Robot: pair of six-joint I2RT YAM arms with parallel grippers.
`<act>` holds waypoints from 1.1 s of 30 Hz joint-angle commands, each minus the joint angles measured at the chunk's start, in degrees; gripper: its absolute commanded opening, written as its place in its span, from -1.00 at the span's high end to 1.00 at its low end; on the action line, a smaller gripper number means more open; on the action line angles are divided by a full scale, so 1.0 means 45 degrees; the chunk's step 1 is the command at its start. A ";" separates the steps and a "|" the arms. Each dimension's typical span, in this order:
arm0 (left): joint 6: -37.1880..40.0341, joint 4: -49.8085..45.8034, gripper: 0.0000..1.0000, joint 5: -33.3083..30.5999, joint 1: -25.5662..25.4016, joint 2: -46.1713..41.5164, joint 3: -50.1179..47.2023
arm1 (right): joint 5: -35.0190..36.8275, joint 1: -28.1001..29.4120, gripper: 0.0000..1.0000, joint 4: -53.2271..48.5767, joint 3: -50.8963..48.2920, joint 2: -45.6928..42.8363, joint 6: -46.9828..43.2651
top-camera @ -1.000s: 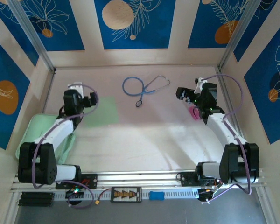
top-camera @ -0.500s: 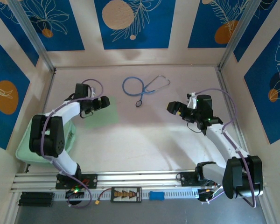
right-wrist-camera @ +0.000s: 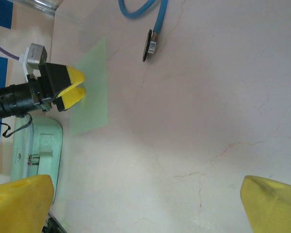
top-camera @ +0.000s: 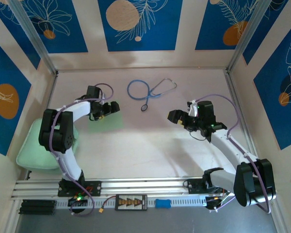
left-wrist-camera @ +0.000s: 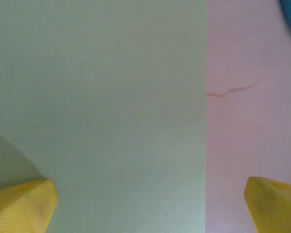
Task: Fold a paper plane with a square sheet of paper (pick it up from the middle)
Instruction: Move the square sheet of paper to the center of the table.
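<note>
The square sheet of paper (top-camera: 110,121) is thin, pale green and lies flat and unfolded on the table's left half. My left gripper (top-camera: 114,107) hovers open over the sheet's far right part. In the left wrist view the sheet (left-wrist-camera: 97,107) spreads under the open gripper (left-wrist-camera: 150,204), and its right edge runs between the yellow fingertips (left-wrist-camera: 24,204). My right gripper (top-camera: 171,116) is open above bare table right of centre, pointing left. The right wrist view looks past its open gripper (right-wrist-camera: 145,204) to the sheet (right-wrist-camera: 93,97) and the left gripper (right-wrist-camera: 72,91) over it.
A blue stethoscope (top-camera: 150,89) lies at the back centre, to the right of the sheet and a little farther back. A mint-green plastic tray sits at the left edge by the left arm's base. Patterned walls enclose the table on three sides.
The left arm swung its gripper right, out over the sheet. The right gripper moved left and nearer, toward the table's middle. Both stayed open.
</note>
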 commanded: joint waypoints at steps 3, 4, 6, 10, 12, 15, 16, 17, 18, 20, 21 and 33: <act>-0.0472 -0.0439 -1.00 0.0348 -0.0552 0.0080 -0.0716 | 0.0405 0.0278 -0.98 -0.0919 0.0031 0.0048 0.0233; -0.0492 -0.0464 -1.00 0.0355 -0.0710 0.0003 -0.0895 | 0.0508 0.0280 -0.98 -0.1109 0.0086 0.0106 0.0216; -0.0680 -0.0578 -1.00 0.0189 -0.1110 -0.0231 -0.1315 | 0.0686 0.0292 -0.98 -0.1576 0.0274 0.0218 0.0135; -0.1392 -0.0041 -1.00 0.0182 -0.2313 -0.0798 -0.2414 | 0.1067 0.0323 -0.98 -0.2320 0.0548 0.0381 0.0213; -0.1821 0.0097 -1.00 -0.0047 -0.3128 -0.1054 -0.2862 | 0.1200 0.0371 -0.98 -0.2610 0.0663 0.0410 0.0233; -0.2717 0.0603 -1.00 -0.0338 -0.4267 -0.1477 -0.3603 | 0.1616 0.0465 -0.98 -0.3129 0.0838 0.0311 0.0345; -0.3089 0.0793 -1.00 -0.0404 -0.4594 -0.1567 -0.3805 | 0.1701 0.0478 -0.98 -0.3241 0.0879 0.0276 0.0354; -0.3491 0.1032 -1.00 -0.0427 -0.4974 -0.1668 -0.4012 | 0.1765 0.0518 -0.98 -0.3300 0.0890 0.0203 0.0369; -0.3743 0.1258 -1.00 -0.0447 -0.5370 -0.1751 -0.4173 | 0.1834 0.0561 -0.98 -0.3365 0.0891 0.0141 0.0408; -0.4091 0.1307 -1.00 -0.0743 -0.6032 -0.2003 -0.4320 | 0.1937 0.0603 -0.98 -0.3458 0.0909 0.0008 0.0486; -0.4209 0.1391 -1.00 -0.0834 -0.6353 -0.2126 -0.4385 | 0.1985 0.0617 -0.98 -0.3515 0.0928 -0.0079 0.0524; -0.2952 0.0245 -0.99 -0.3535 -0.7529 -0.4386 -0.3843 | 0.3777 0.1548 -0.98 -0.3391 0.0988 -0.1076 0.0164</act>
